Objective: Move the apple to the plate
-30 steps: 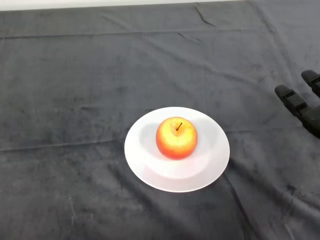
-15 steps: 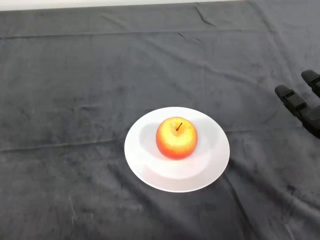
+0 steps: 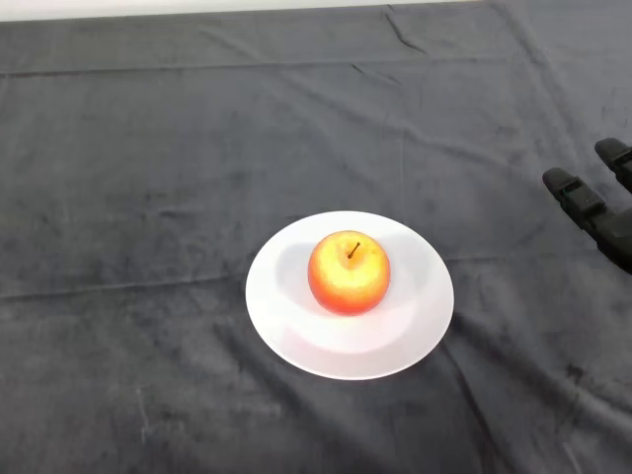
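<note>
A red and yellow apple (image 3: 349, 274) stands upright, stem up, in the middle of a white plate (image 3: 296, 331) at the table's centre. My black hand (image 3: 585, 202) shows only at the right edge of the head view, well to the right of the plate and apart from it. Its fingers lie straight and relaxed over the cloth, holding nothing. The rest of the hand and the arm are cut off by the view's edge.
A dark grey cloth (image 3: 148, 197) with shallow creases covers the whole table. The table's far edge (image 3: 197, 8) runs along the top of the view.
</note>
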